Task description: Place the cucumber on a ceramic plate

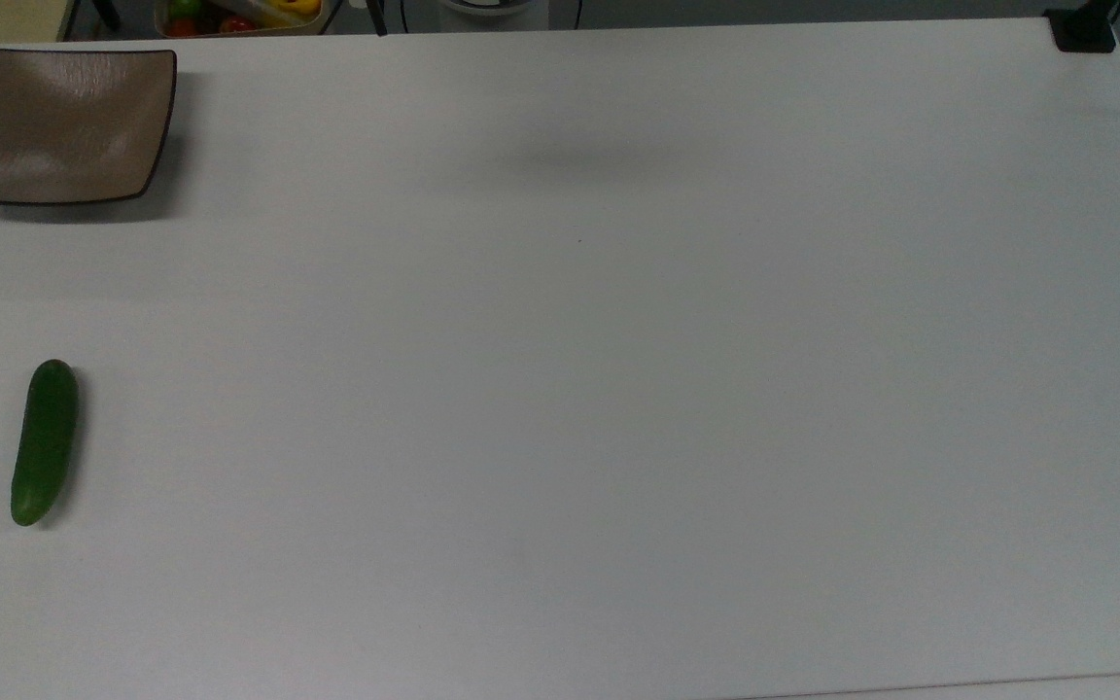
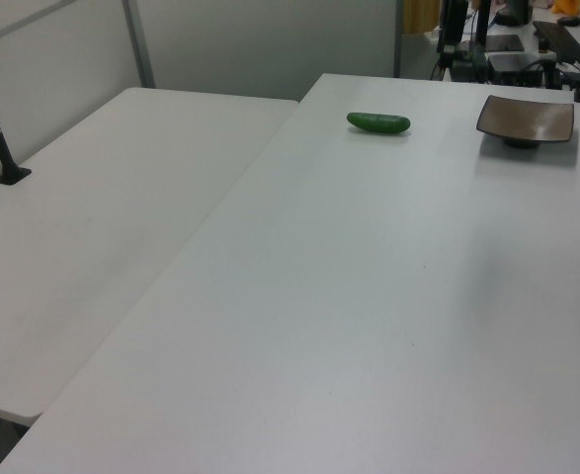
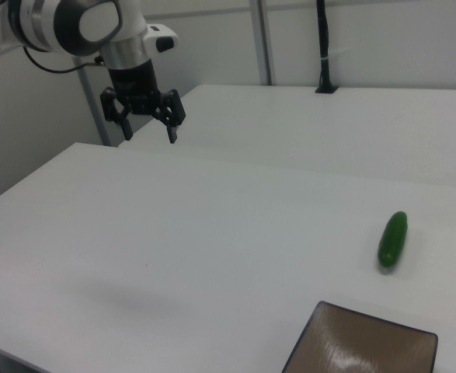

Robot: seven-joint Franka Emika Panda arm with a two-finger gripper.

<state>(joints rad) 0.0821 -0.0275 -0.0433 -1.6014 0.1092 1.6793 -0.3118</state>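
Observation:
The dark green cucumber (image 1: pixel 44 442) lies flat on the white table near the top view's left edge, also seen as the cucumber (image 2: pixel 378 122) and the cucumber (image 3: pixel 392 238). The square brown ceramic plate (image 1: pixel 64 124) sits bare in the top view's upper left corner, apart from the cucumber; it appears too as the plate (image 2: pixel 526 119) and the plate (image 3: pixel 363 349). My gripper (image 3: pixel 147 127) hangs open high above the table at the right view's upper left, far from both, holding nothing.
A second white table (image 2: pixel 92 227) adjoins along the left view's left. A black post base (image 1: pixel 1083 31) stands at the top view's upper right corner. A box of colourful items (image 1: pixel 239 15) sits beyond the far edge.

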